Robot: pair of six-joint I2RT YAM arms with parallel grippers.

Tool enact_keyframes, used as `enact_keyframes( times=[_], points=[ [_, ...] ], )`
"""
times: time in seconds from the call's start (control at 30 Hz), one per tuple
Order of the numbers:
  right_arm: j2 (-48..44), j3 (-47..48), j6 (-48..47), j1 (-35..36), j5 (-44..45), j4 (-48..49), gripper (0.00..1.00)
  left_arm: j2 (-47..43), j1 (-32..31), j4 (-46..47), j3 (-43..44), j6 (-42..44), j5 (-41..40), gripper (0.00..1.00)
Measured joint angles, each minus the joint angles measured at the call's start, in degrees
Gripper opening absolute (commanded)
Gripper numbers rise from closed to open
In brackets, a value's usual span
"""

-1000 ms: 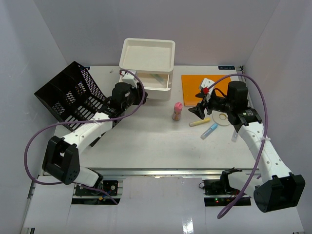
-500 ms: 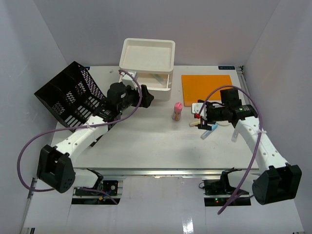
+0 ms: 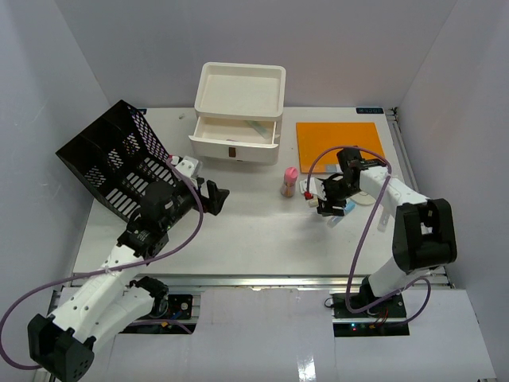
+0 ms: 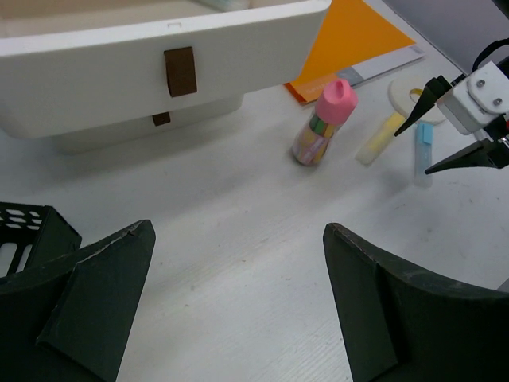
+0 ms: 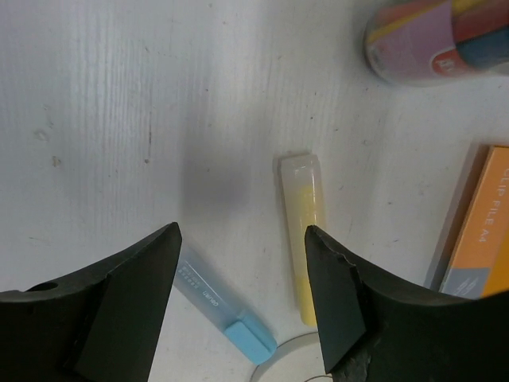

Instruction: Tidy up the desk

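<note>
White walls enclose the desk [image 3: 238,231], a flat white tabletop with a metal rail along its front edge; it fills the middle of the top view, and both arms reach over it from the near edge.

1. Rear centre: a white drawer box [image 3: 239,99] stands with its top drawer [image 3: 236,132] pulled out. A brown handle [image 4: 180,70] sits on the drawer front.
2. Rear left: a black mesh file rack [image 3: 111,163] stands tilted.
3. Rear right: an orange folder [image 3: 338,139] lies flat on the desk.
4. Centre right: a pink-capped bottle [image 3: 289,181] stands between the drawer box and the folder's near edge.
5. Just right of the bottle lie a yellow highlighter [image 5: 302,231], a blue highlighter [image 5: 223,314] and a white tape ring [image 4: 409,90], close together.

Left gripper [image 3: 211,195]: positioned in front of the drawer box, facing the bottle. Its fingers [image 4: 103,294] are spread wide, with only bare desk between them; nothing is held.

Right gripper [image 3: 324,196]: positioned over the two highlighters. Its fingers [image 5: 119,294] are parted and grasp nothing. In the right wrist view the yellow highlighter lies in the gap, nearer the right-hand finger, and the blue highlighter is at the lower edge. Contact with either cannot be determined.
</note>
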Motion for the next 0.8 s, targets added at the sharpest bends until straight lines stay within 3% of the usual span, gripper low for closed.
enact_keyframes(
  times=[0.27,0.8],
  points=[
    [9.02,1.4,0.22,-0.48,6.02,6.11,0.65,-6.94,0.0,-2.53,-2.78,1.59,-4.75,0.98],
    [12.56,4.03,1.35,-2.77,8.06,9.95,0.66,-8.1,0.02,-2.73,-2.8,2.75,-8.39,0.98]
  ],
)
